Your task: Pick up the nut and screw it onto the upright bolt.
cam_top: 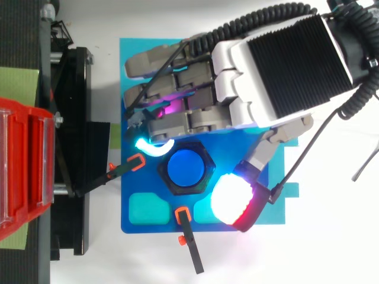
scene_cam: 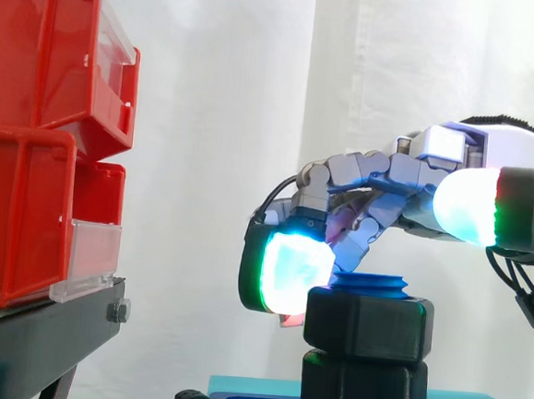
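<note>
Nut point(scene_cam: 368, 326), black and hexagonal, sits threaded on the upright blue bolt point(scene_cam: 371, 283) above a second black nut point(scene_cam: 363, 387), the hand point(scene_cam: 456, 145) close over it, its grip impossible to tell; from above, nut and bolt stand on a blue base plate point(cam_top: 127, 195), red bins point(cam_top: 23, 165) at left.

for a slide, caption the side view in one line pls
Hand arched over the upper nut, stacked on a lower nut on the blue bolt.
</note>
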